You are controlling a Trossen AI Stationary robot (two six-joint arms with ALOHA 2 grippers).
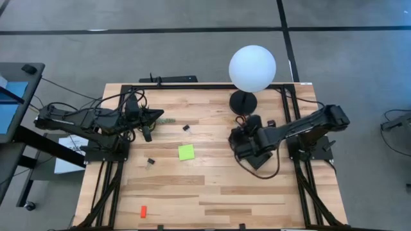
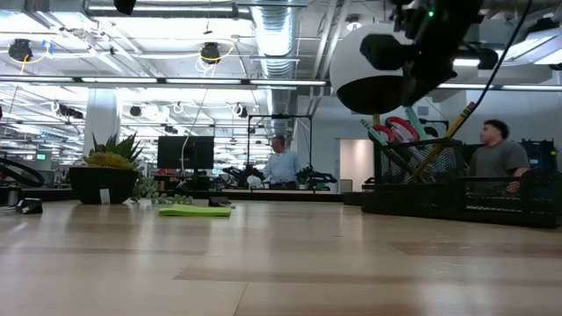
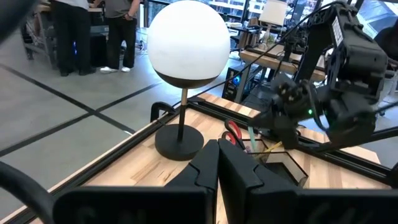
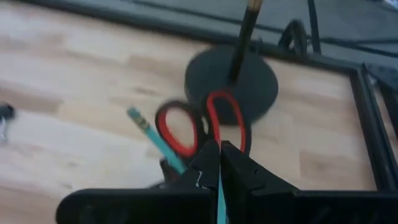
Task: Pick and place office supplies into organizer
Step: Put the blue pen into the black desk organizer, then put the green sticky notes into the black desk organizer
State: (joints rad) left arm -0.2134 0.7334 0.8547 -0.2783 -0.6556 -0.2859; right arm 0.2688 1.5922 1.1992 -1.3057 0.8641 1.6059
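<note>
The black organizer (image 2: 457,189) stands on the table's right side, below the white globe lamp (image 1: 252,68). Red-handled scissors (image 4: 199,124), a teal pen (image 4: 149,134) and a tan pencil (image 2: 448,140) stand upright in it. My right gripper (image 4: 217,152) hovers right above it, shut, with a thin teal strip between its fingers. My left gripper (image 3: 217,152) waits shut over the table's far left part. A lime-green sticky pad (image 1: 186,152), two black clips (image 1: 186,128) (image 1: 151,162) and a red-orange piece (image 1: 144,211) lie flat on the wood. My right gripper has a thin teal piece (image 4: 220,196) pinched between its two fingers, running along them. The fingers point down over the organizer. The fingers themselves hide the rest of it, so its length and lower end cannot be told.
The lamp's round black base (image 1: 243,101) stands just beyond the organizer. A small potted plant (image 2: 110,171) sits near the left arm. A black frame (image 1: 282,90) borders the table. People stand in the room behind. Bare wood stretches across the table's middle and near side.
</note>
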